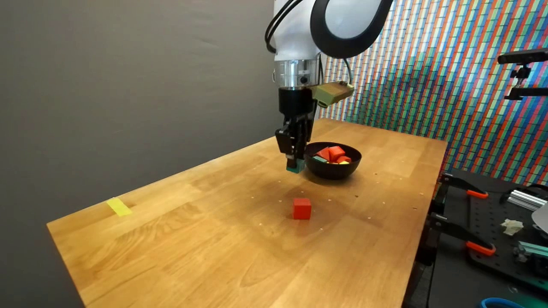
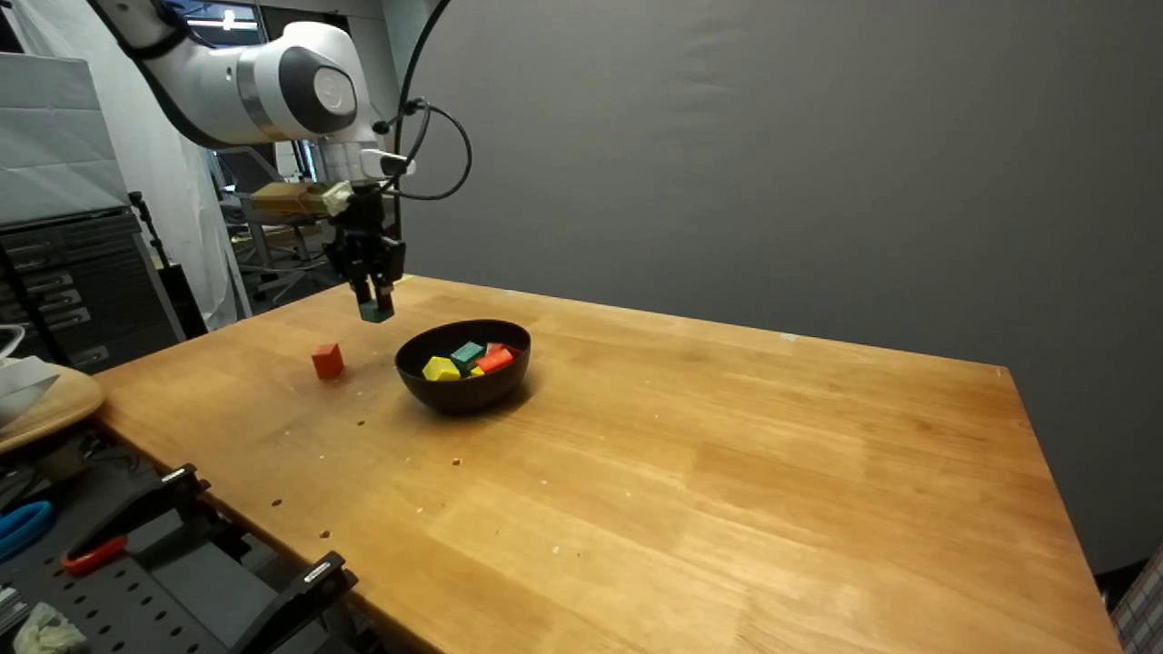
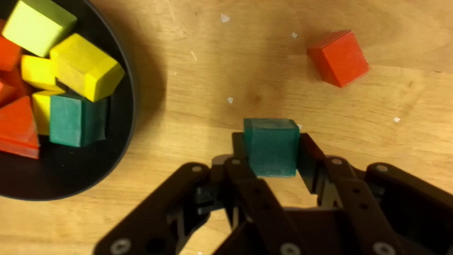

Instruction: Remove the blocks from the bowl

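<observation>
Fingers (image 3: 313, 164) clamped on a green block (image 3: 272, 152) near the black bowl (image 1: 333, 172)

The two fingers of the Robotiq gripper (image 3: 271, 148) press opposite sides of that block and hold it above the wooden tabletop (image 2: 727, 509), outside the bowl's rim. More blocks lie piled inside the bowl: another green block (image 3: 66, 120), several yellow blocks (image 3: 79, 65) and several red blocks (image 3: 17, 122). In the wrist view a yellow one partly covers the green one, and part of the bowl is cut off by the frame. A loose red block (image 3: 340, 61) stands on the tabletop near the bowl, on the same side as the gripper.

Beyond the tabletop's edge, well apart from the bowl, sit two black clamps (image 2: 304, 595) with orange grips (image 1: 479, 248); a pale mark (image 2: 318, 571) on one is too small to read. A perforated black plate (image 2: 136, 613) lies beside them. Also well apart from the bowl, a yellow tape strip (image 1: 119, 206) lies by an edge of the tabletop; pale flecks (image 3: 225, 18) dot the wood around the bowl. Behind the bowl, in an exterior view, is a grey backdrop (image 2: 772, 163).
</observation>
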`<action>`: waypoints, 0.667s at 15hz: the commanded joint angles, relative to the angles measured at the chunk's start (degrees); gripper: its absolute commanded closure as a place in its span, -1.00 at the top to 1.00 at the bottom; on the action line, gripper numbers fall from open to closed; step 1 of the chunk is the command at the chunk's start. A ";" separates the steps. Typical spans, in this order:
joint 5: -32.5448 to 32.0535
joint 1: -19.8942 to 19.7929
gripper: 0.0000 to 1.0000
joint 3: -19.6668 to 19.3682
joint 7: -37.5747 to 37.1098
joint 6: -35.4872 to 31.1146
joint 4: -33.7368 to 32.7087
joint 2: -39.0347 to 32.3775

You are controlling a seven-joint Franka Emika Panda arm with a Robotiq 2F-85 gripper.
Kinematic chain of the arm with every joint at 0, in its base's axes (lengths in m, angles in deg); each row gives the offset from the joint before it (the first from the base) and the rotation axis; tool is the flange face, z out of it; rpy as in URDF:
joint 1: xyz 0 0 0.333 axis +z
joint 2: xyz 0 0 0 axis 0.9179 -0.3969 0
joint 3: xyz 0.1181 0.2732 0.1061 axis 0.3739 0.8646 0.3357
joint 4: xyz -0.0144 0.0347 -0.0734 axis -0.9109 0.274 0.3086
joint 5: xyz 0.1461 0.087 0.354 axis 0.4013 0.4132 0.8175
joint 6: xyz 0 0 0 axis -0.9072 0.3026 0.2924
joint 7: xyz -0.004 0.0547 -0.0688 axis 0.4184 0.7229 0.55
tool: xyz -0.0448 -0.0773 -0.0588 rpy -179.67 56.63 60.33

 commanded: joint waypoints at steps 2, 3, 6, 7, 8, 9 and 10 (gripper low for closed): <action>-3.34 2.74 -0.13 -3.04 -0.96 2.67 -9.67 -8.01; -2.54 2.42 0.10 -3.27 -0.49 2.67 -9.95 -8.03; -0.13 0.77 0.64 -3.45 0.57 4.62 -9.37 -6.10; 1.11 -0.21 0.81 -3.36 0.98 5.99 -8.16 -4.09; 1.94 -1.08 0.95 -3.53 1.09 7.72 -6.53 -1.71; 3.22 -2.23 1.00 -3.50 1.47 9.59 -4.81 0.76; 4.36 -3.31 1.00 -3.58 1.97 12.09 -3.59 2.92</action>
